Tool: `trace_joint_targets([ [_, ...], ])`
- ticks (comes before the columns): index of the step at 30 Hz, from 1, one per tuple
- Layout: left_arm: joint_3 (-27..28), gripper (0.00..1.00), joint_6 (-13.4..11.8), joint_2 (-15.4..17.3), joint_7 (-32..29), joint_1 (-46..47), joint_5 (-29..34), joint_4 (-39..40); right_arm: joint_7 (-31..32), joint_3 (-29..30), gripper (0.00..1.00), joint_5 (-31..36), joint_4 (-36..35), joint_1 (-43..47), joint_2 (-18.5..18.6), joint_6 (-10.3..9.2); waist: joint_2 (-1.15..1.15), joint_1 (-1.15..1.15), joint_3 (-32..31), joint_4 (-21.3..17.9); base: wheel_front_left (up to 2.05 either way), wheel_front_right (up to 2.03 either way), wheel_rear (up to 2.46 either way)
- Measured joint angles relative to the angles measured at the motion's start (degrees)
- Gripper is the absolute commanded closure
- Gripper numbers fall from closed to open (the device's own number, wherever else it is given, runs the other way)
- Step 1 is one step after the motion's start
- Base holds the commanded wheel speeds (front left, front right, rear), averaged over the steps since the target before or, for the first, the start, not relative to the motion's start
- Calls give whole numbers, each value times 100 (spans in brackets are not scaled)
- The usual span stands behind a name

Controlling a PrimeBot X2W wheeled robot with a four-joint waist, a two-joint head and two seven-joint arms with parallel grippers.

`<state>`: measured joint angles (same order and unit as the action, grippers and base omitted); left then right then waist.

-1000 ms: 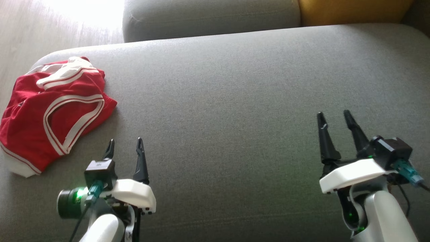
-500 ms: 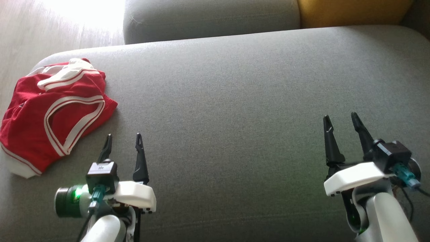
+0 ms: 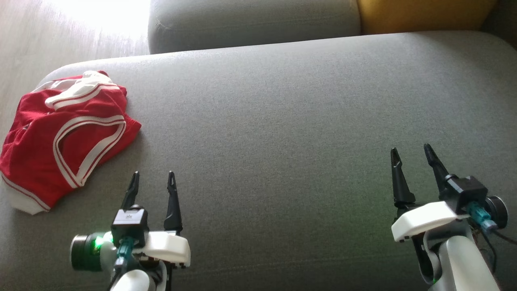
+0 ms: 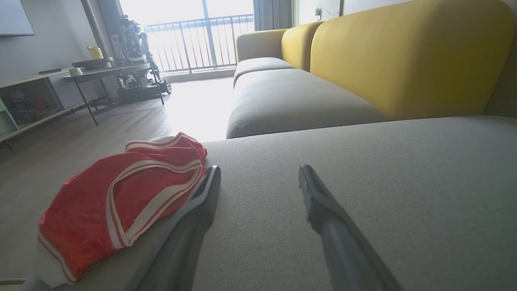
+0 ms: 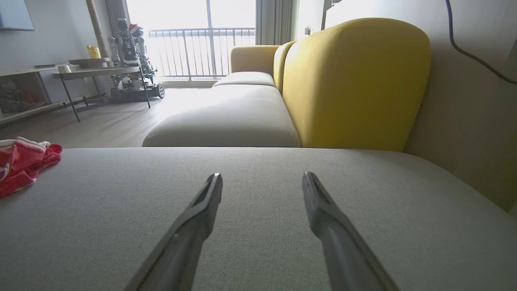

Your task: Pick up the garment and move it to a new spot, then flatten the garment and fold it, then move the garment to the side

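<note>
A red garment with white trim lies folded near the left edge of the grey sofa cushion. In the left wrist view the garment sits just left of my fingers, and in the right wrist view the garment shows at the far left. My left gripper hangs open over bare cushion, to the right of and nearer than the garment, holding nothing. My right gripper stands open at the lower right, far from the garment, also holding nothing.
A second grey cushion lies beyond the near one, with a yellow backrest at the top right. Wooden floor borders the cushion's left edge. A side table stands across the room.
Both grippers have drawn back toward the bottom of the head view, still open. The garment has not moved. The head camera shifted slightly at first.
</note>
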<state>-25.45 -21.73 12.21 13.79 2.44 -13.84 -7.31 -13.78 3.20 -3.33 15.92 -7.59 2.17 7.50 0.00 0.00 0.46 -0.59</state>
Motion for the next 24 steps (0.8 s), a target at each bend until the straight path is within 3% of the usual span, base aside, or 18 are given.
trace_joint_targets([
  [3, 81, 0, 65, -105, 51, -1, 290, -15, -65, -2, 0, 223, 58, -21, 0, 0, 0, 0, 22, 20, 0, 0, 0],
  [24, 720, 0, 568, -511, 51, -5, 792, -22, -68, 29, 0, 67, 130, -148, 1, 0, 0, 0, 138, 6, 0, 0, 0],
])
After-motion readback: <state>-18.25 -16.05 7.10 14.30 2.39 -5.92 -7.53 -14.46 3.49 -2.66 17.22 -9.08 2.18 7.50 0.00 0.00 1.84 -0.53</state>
